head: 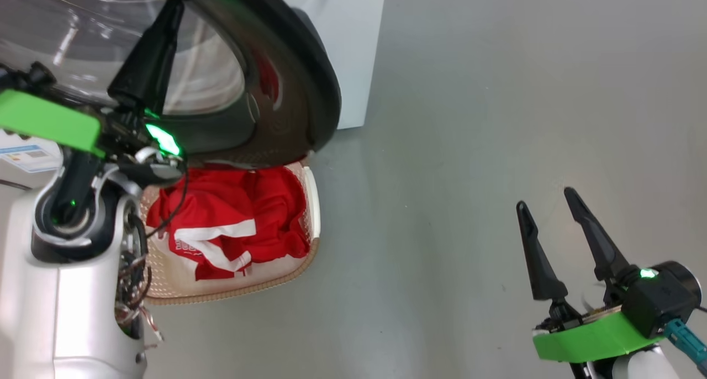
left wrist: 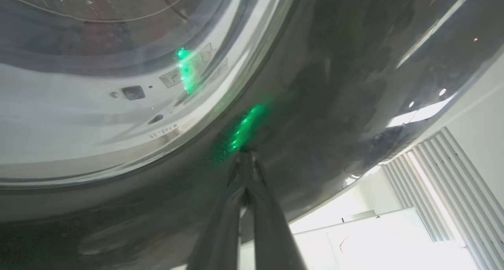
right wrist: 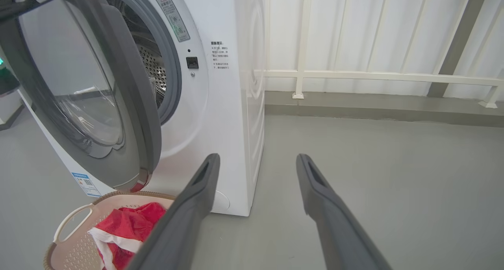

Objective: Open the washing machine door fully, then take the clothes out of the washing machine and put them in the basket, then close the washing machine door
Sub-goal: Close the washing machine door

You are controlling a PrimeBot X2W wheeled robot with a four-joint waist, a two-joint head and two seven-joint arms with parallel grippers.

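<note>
Washing machine door (head: 287,91) stands ajar, swung out from the washing machine (right wrist: 220,124), above the basket (head: 312,202) that holds the clothes (head: 232,213). Left tool (left wrist: 246,156), pinched shut, has its tips on the door's outer black ring, so the closing push likely runs toward the washing machine. Right tool (head: 545,198), spread wide and empty, lies well apart.

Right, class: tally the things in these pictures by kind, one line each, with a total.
Washing machine: 1
Washing machine door: 1
Basket: 1
Heap of red clothes: 1
Grippers: 2, left gripper and right gripper
Total: 6
</note>
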